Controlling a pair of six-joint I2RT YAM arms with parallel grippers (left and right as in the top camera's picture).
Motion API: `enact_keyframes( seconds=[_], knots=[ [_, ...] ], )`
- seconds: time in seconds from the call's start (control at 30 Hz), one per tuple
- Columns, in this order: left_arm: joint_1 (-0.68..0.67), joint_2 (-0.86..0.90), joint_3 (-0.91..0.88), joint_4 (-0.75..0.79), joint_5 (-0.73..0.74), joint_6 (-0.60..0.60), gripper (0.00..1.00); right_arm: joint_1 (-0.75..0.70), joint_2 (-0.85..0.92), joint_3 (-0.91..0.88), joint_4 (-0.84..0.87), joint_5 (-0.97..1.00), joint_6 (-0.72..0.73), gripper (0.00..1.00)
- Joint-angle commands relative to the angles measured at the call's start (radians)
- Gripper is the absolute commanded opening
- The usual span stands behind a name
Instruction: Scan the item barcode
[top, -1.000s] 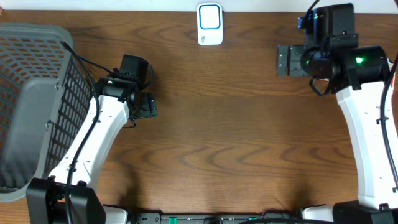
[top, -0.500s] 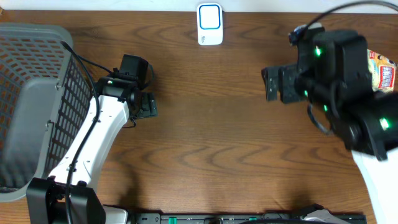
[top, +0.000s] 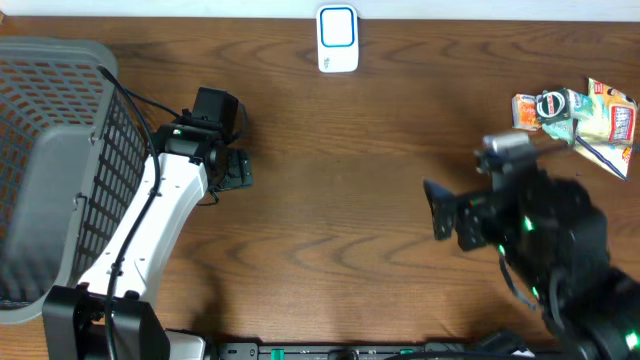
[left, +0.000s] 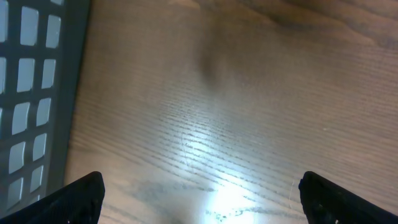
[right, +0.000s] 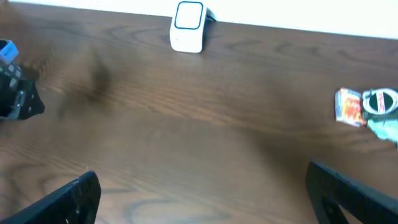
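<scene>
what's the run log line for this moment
left pincer: open, empty | right pincer: open, empty | snack packets: far right, not gripped | white scanner: far edge

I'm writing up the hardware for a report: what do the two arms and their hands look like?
The left arm has a white shell, black joints, a green light near the wrist and thin black cables alongside. The left hand is black. The right arm is blurred: black housing, green lights, a black cable. The right hand is black too.
</scene>
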Motion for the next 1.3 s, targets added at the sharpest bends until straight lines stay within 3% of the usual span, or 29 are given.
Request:
enact_keyframes(
  seconds=[0.0, 0.8, 1.27],
  knots=[
    [0.005, -0.013, 0.004, -0.004, -0.009, -0.005, 0.98, 0.008, -0.070, -0.039, -0.005, 0.001, 0.054, 0.99],
    [0.005, -0.013, 0.004, -0.004, -0.009, -0.005, 0.98, 0.008, -0.079, -0.041, -0.254, -0.032, 0.054, 0.99],
    [0.005, -0.013, 0.004, -0.004, -0.009, -0.005, 0.98, -0.024, -0.088, -0.045, -0.280, -0.032, 0.050, 0.99]
  ],
)
